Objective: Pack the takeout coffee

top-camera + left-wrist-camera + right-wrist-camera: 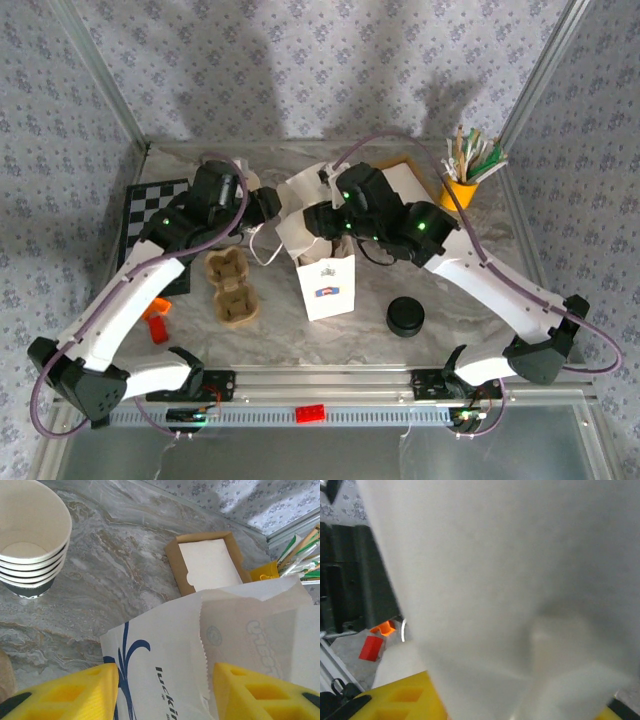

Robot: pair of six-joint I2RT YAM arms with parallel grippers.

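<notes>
Left gripper [165, 674] and right gripper [520, 706] both released, jaws spread astride the top edge of the white paper bag [327, 285].

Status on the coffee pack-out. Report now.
Left tool open over bag rim. Right tool open, bag paper between fingers. Tray left of bag, no cup in it. Lids right of bag, apart.

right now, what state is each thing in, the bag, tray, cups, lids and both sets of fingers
paper bag: standing upright, its top between the left fingers
pulp tray: lying flat, both wells look empty
cup stack: nested, upright, no lids
black lids: stacked, on no cup
left fingers: apart, astride the bag's top
right fingers: apart, bag paper close against them
</notes>
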